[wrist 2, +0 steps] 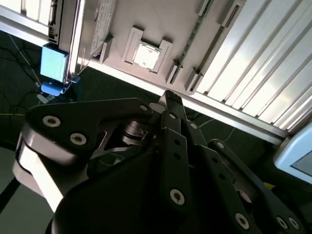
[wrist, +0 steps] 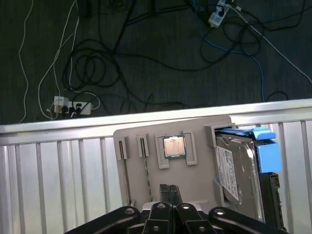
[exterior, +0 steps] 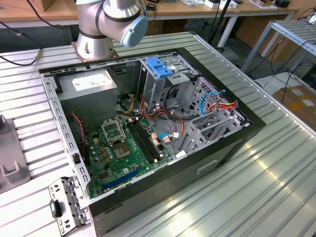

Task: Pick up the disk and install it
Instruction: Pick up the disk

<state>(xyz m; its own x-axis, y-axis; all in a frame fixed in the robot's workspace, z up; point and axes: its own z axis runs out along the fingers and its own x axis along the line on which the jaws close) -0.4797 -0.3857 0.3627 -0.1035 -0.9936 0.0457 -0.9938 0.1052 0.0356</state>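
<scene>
First wrist view: looks down along the gripper, jaws pressed together, nothing pinched between them. Just ahead of the jaws, a grey tray on the slatted metal table, with a square processor chip seated in a frame straight beyond the jaws; not touching the tray but hovering above it. Off to one side of the jaws, apart from them and untouched: the disk, grey metal with a white label, resting at the tray's end, its light-blue carrier on the side farther from the jaws. Past the table's edge, farther still from the jaws, dark floor with loose cables and a white power strip. Second wrist view: gripper seen past its black linkages, closed up near the tray; chip ahead of the jaws, disk off to the side, clear of the jaws, blue carrier end showing. Exterior view: open computer case on the table, green motherboard inside, bright-blue latch on the drive cage, and the arm rising by the case's rim.
</scene>
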